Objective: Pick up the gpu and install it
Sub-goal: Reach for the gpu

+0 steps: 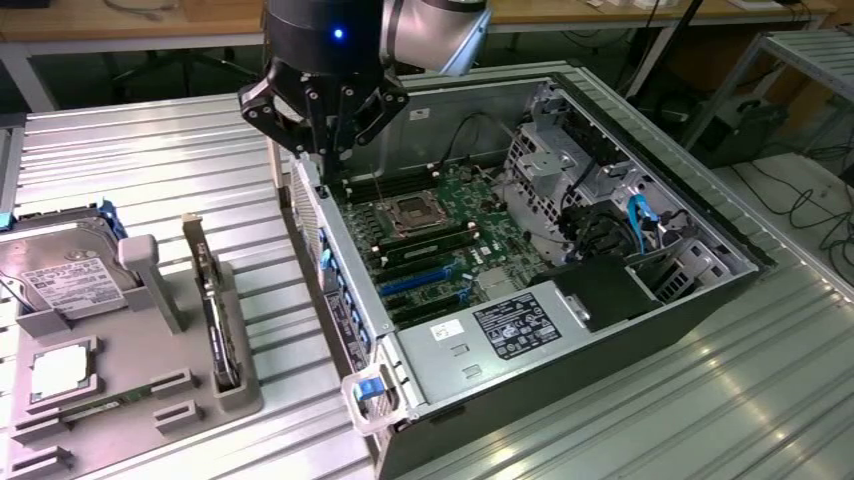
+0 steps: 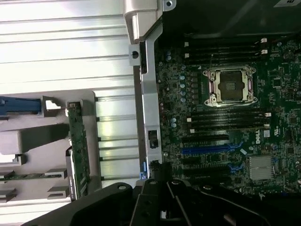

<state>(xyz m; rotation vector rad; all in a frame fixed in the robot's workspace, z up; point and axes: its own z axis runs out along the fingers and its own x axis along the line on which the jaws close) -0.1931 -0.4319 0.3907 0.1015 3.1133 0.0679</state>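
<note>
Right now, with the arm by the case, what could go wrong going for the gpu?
The gripper hangs above the case wall, so a low sideways move toward the gpu could clip it. The gpu stands on edge in a narrow holder slot; an off-centre grasp may jam or tilt it.

I read gpu (image 1: 215,305) as thin dark card, standing on long edge, upright in slot of grey holder (image 1: 140,355). Narrow silver bracket rises at one end. My wrist view: board face (image 2: 78,143) green, seen edge-on.
</note>
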